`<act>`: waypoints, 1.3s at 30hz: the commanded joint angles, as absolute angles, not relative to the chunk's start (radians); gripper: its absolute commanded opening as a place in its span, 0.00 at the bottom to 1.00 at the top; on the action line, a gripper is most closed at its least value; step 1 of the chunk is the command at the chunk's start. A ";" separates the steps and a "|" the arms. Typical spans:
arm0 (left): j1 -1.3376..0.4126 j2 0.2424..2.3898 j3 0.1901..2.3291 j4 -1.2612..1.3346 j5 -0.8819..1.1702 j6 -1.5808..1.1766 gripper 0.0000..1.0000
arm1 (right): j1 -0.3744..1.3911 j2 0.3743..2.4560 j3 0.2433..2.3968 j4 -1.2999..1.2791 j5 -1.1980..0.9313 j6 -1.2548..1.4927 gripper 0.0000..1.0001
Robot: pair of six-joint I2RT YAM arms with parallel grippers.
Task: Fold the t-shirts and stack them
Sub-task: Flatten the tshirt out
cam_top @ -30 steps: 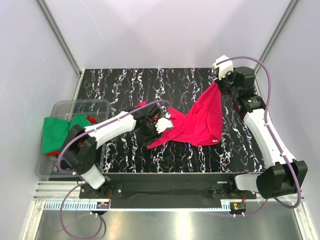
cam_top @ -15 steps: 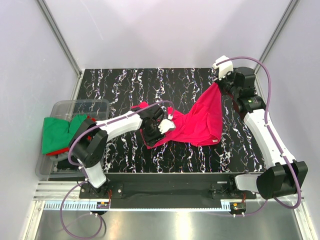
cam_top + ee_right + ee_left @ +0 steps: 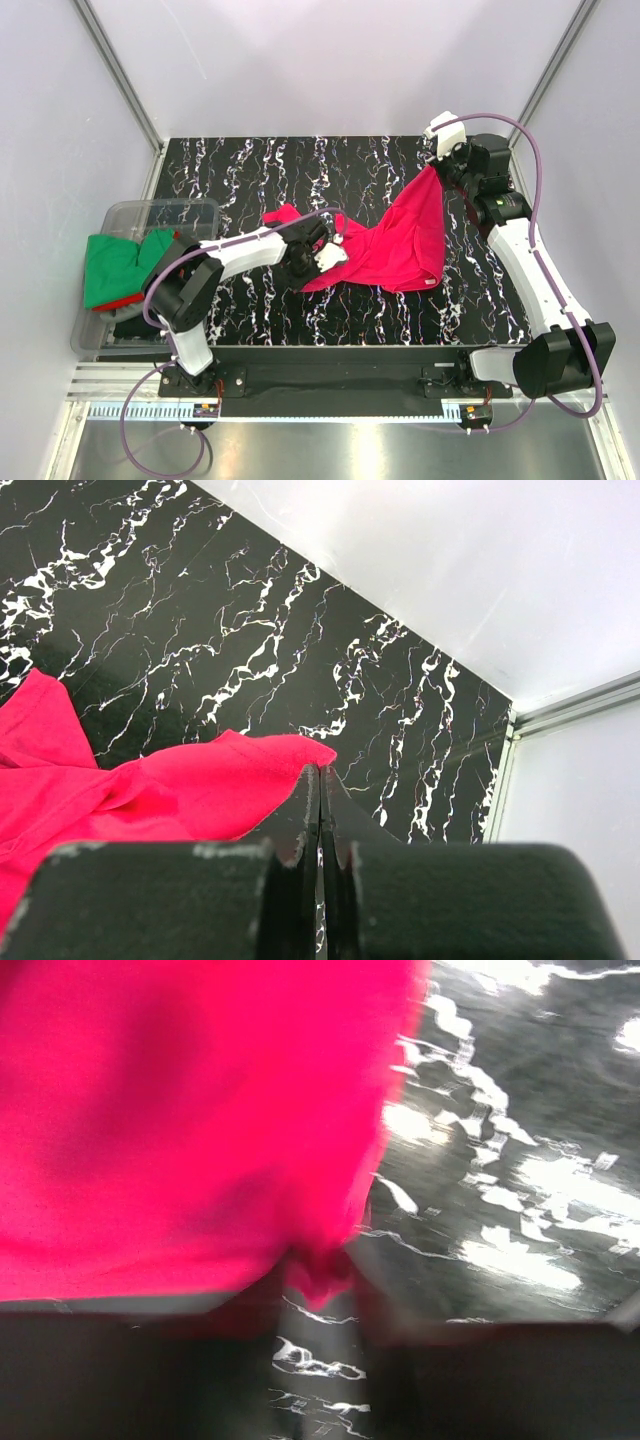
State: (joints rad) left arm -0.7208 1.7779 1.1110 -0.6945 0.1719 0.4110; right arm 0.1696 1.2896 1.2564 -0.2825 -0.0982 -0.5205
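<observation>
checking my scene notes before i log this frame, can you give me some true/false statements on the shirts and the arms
1. The bright crimson cloth t-shirt lies folded in a neat square. False: it is spread out and rumpled, with one corner held up.
2. The right gripper has its fingers shut on a corner of the crimson t-shirt. True.
3. The green cloth t-shirt lies in the middle of the black marbled table. False: it is in the clear plastic bin at the left, draped over its edge.
4. The left gripper is at the near left edge of the crimson t-shirt. True.
</observation>
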 commanded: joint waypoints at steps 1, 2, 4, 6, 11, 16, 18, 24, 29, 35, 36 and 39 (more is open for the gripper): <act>-0.723 1.838 1.078 -0.627 0.121 0.414 0.00 | 0.169 1.275 1.266 -0.250 -0.103 -0.532 0.00; -0.723 1.838 1.080 -0.626 0.120 0.414 0.00 | 0.167 1.275 1.267 -0.250 -0.100 -0.531 0.00; -0.723 1.813 1.083 -0.629 0.115 0.428 0.00 | 0.169 1.275 1.285 -0.249 -0.084 -0.531 0.00; -0.719 1.715 1.101 -0.644 0.095 0.446 0.00 | 0.158 1.273 1.325 -0.242 -0.051 -0.520 0.00; -0.629 1.446 1.280 -0.755 0.026 0.563 0.00 | 0.112 1.278 1.482 -0.226 0.029 -0.454 0.00; -0.552 1.345 1.521 -0.764 -0.055 0.684 0.00 | 0.090 1.278 1.635 -0.224 0.064 -0.443 0.00; -0.542 1.335 1.598 -0.767 -0.066 0.704 0.00 | 0.089 1.256 1.660 -0.230 0.067 -0.440 0.00; -0.541 1.319 1.747 -0.767 -0.106 0.710 0.00 | 0.091 1.180 1.710 -0.293 0.075 -0.449 0.00; -0.548 1.287 1.848 -0.769 -0.114 0.686 0.00 | 0.091 1.100 1.755 -0.345 0.046 -0.477 0.00; -0.563 1.253 1.994 -0.767 -0.129 0.698 0.00 | 0.091 0.991 1.796 -0.380 -0.029 -0.555 0.00; -0.563 1.253 2.011 -0.765 -0.124 0.709 0.00 | 0.089 0.982 1.799 -0.383 -0.034 -0.569 0.00; -0.574 1.239 2.074 -0.764 -0.126 0.742 0.00 | 0.091 0.968 1.842 -0.382 -0.018 -0.604 0.00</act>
State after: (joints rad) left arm -0.5655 1.2930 1.9858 -0.8169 -0.0917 0.7017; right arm 0.0906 0.9848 1.7798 -0.4080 -0.0093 -0.5404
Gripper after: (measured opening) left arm 0.024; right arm 0.010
